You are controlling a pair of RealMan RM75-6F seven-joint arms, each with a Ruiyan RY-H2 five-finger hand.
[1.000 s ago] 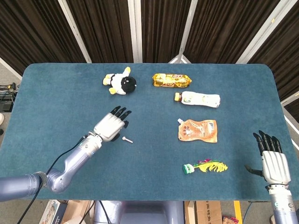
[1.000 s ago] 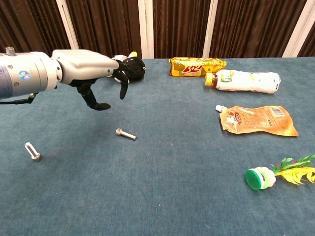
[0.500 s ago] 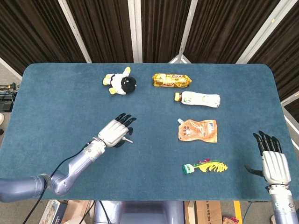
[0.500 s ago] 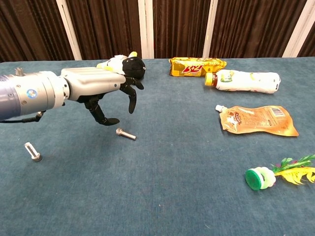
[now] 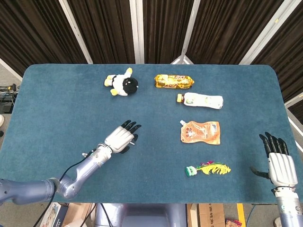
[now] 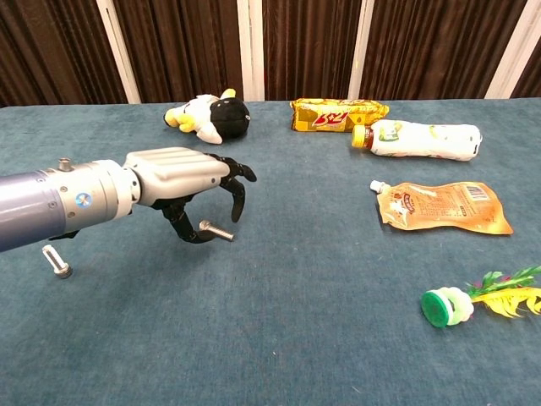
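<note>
Chest view shows my left hand (image 6: pixel 190 182) low over the cloth, fingers spread and curved down around a small silver bolt (image 6: pixel 216 230), holding nothing; thumb tip sits just beside the bolt's head, and I cannot tell whether it touches. The bolt is short, shiny, with a round head, lying flat on the blue table (image 6: pixel 279 338). A second bolt (image 6: pixel 57 262) lies nearer me, well to the left of the first. A second ago this hand was higher and a little further out from me; it has come down and slightly back toward me and to the right over the bolt, hiding most of it in the head view. My right hand (image 5: pixel 279 165) stays flat and open, well right of the bolt.
</note>
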